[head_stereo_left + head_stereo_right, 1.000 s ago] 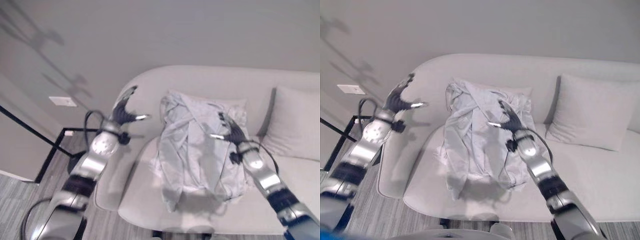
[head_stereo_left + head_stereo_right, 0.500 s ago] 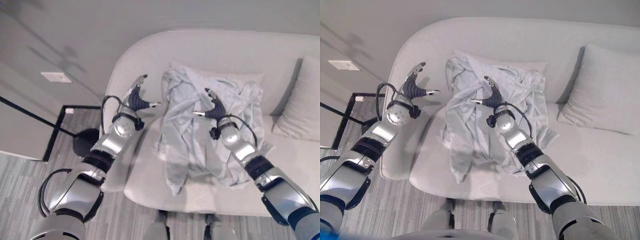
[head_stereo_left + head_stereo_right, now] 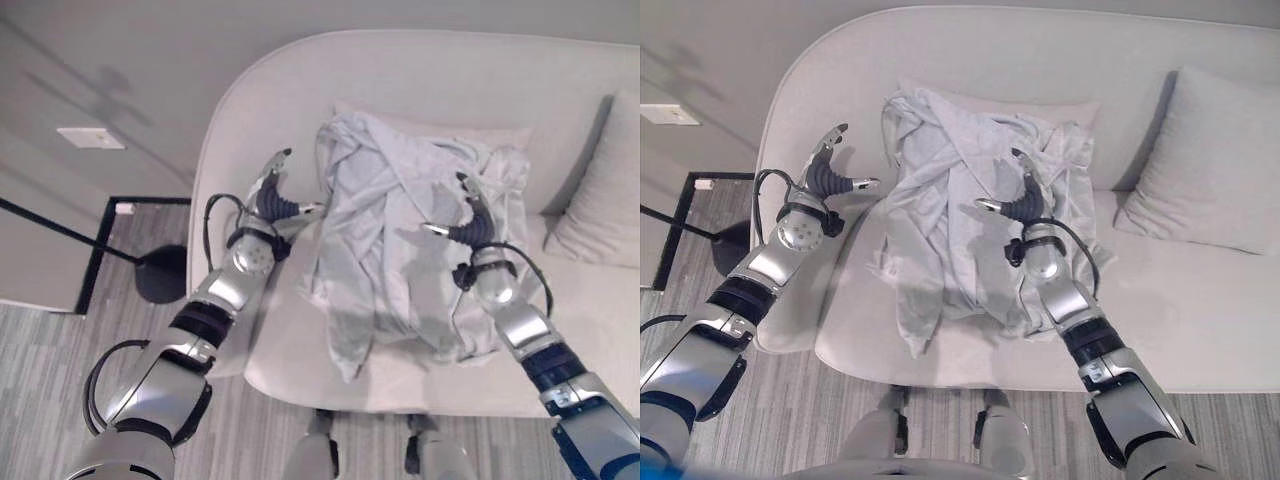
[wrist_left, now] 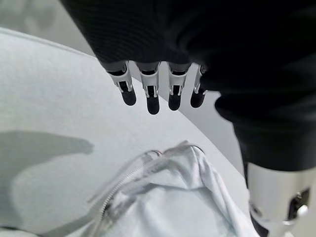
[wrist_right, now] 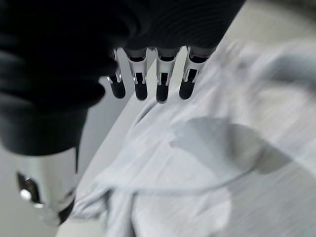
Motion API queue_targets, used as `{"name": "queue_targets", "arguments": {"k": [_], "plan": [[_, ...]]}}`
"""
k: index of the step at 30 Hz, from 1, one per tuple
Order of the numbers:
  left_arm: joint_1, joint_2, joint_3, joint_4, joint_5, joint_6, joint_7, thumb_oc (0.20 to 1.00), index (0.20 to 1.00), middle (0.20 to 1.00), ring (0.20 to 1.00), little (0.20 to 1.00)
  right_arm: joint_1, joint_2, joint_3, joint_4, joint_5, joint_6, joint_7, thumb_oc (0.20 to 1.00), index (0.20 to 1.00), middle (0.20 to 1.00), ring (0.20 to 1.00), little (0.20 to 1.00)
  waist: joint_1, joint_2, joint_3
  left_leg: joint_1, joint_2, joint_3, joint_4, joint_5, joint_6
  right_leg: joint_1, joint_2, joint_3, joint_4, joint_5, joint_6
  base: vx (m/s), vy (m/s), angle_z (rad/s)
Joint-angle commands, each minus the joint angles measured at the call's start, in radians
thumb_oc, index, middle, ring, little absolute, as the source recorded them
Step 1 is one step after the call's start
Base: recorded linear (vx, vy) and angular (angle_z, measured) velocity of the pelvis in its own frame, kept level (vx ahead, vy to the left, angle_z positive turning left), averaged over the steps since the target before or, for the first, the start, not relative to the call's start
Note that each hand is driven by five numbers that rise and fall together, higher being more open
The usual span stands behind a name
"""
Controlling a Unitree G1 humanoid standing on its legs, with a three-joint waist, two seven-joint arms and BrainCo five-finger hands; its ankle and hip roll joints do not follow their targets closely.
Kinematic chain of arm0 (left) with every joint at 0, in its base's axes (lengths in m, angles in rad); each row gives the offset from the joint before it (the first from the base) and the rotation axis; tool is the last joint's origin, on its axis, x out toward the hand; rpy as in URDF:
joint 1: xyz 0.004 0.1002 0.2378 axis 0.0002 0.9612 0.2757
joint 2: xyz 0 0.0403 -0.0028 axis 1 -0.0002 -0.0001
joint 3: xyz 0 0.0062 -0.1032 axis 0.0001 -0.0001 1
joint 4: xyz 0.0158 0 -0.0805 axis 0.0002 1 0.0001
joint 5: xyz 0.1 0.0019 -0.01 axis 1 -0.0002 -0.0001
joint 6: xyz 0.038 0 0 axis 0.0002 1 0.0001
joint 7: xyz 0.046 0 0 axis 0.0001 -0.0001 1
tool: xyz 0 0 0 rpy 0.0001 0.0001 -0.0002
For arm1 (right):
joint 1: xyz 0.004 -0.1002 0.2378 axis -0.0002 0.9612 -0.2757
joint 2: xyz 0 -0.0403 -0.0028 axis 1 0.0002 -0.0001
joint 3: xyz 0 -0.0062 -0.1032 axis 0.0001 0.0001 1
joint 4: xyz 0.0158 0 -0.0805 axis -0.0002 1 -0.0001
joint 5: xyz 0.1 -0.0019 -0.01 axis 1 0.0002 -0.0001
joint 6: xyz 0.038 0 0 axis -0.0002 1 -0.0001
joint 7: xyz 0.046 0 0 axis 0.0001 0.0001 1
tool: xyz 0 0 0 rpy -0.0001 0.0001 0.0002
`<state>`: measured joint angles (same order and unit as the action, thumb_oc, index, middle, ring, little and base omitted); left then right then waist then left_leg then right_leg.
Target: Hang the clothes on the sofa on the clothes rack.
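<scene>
On the sofa (image 3: 1200,300) lies one pale zip jacket (image 3: 960,210), beside one cushion (image 3: 1220,165). Left hand (image 3: 825,178) and right hand (image 3: 1025,203) hover spread wide, holding nothing.

Count on inspection: one sofa (image 3: 970,55), one pale garment (image 3: 960,225) heaped on it, two cushions (image 3: 1220,165), one wall plate (image 3: 90,138), two hands.

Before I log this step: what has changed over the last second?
The right hand has shifted over the garment, from nearer its middle toward its right side, open and holding nothing. The left hand still hovers open beside the garment's left edge. The garment stays draped on the sofa, the cushion unmoved; part of the apparent shift is camera motion.
</scene>
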<state>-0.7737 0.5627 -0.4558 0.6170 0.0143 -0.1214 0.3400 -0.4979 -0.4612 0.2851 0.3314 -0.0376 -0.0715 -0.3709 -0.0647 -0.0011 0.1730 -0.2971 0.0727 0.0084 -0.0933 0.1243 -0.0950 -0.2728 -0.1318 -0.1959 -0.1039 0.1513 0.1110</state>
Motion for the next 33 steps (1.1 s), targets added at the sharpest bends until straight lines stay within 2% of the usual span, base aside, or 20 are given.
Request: {"name": "queue_targets", "arguments": {"k": [1, 9, 14, 19, 23, 30, 33], "plan": [[-0.024, 0.030, 0.002, 0.024, 0.003, -0.045, -0.013, 1.000, 1.000, 1.000, 1.000, 1.000, 0.011, -0.049, -0.037, 0.054, 0.075, -0.075, 0.018, 1.000, 1.000, 1.000, 1.000, 1.000, -0.007, 0.011, -0.070, 0.022, -0.033, 0.025, 0.006, -0.064, 0.037, -0.115, -0.077, 0.131, 0.017, -0.020, 0.132, 0.00, 0.021, -0.17], [-0.047, 0.038, -0.026, 0.041, -0.032, -0.056, -0.026, 1.000, 1.000, 1.000, 1.000, 1.000, -0.062, -0.162, -0.044, 0.219, 0.138, -0.088, 0.014, 1.000, 1.000, 1.000, 1.000, 1.000, -0.018, 0.012, -0.068, 0.021, -0.039, 0.040, 0.006, -0.064, 0.039, -0.129, -0.075, 0.139, 0.017, -0.005, 0.137, -0.01, 0.019, -0.09], [-0.106, 0.030, -0.079, 0.081, -0.049, -0.057, -0.035, 1.000, 1.000, 1.000, 1.000, 1.000, -0.130, -0.187, -0.016, 0.344, 0.191, -0.088, 0.025, 1.000, 1.000, 1.000, 1.000, 1.000, -0.021, 0.014, -0.067, 0.009, -0.039, 0.042, 0.006, -0.062, 0.038, -0.143, -0.075, 0.140, 0.017, 0.002, 0.139, -0.01, -0.004, -0.08], [-0.226, 0.004, -0.162, 0.170, -0.101, -0.054, -0.042, 1.000, 1.000, 1.000, 1.000, 1.000, -0.328, -0.194, 0.097, 0.558, 0.307, -0.072, 0.066, 1.000, 1.000, 1.000, 1.000, 1.000, -0.010, 0.023, -0.045, -0.022, -0.045, 0.044, 0.006, -0.047, 0.034, -0.178, -0.077, 0.141, 0.017, 0.019, 0.142, -0.03, -0.014, -0.01], [-0.274, -0.009, -0.184, 0.213, -0.132, -0.052, -0.040, 1.000, 1.000, 1.000, 1.000, 1.000, -0.433, -0.169, 0.133, 0.642, 0.382, -0.066, 0.083, 1.000, 1.000, 1.000, 1.000, 1.000, -0.004, 0.031, -0.030, -0.041, -0.048, 0.050, 0.006, -0.037, 0.031, -0.202, -0.076, 0.146, 0.017, 0.030, 0.144, -0.03, -0.016, -0.04], [-0.299, -0.016, -0.192, 0.230, -0.149, -0.053, -0.041, 1.000, 1.000, 1.000, 1.000, 1.000, -0.480, -0.154, 0.145, 0.673, 0.425, -0.069, 0.090, 1.000, 1.000, 1.000, 1.000, 1.000, -0.001, 0.039, -0.022, -0.051, -0.047, 0.050, 0.006, -0.036, 0.030, -0.212, -0.074, 0.144, 0.017, 0.030, 0.144, -0.01, -0.008, -0.02], [-0.326, -0.011, -0.204, 0.241, -0.166, -0.048, -0.050, 1.000, 1.000, 1.000, 1.000, 1.000, -0.525, -0.120, 0.167, 0.653, 0.513, -0.082, 0.117, 1.000, 1.000, 1.000, 1.000, 1.000, 0.002, 0.045, -0.020, -0.072, -0.047, 0.050, 0.006, -0.028, 0.026, -0.235, -0.073, 0.145, 0.017, 0.036, 0.143, 0.01, -0.057, 0.01]]}}
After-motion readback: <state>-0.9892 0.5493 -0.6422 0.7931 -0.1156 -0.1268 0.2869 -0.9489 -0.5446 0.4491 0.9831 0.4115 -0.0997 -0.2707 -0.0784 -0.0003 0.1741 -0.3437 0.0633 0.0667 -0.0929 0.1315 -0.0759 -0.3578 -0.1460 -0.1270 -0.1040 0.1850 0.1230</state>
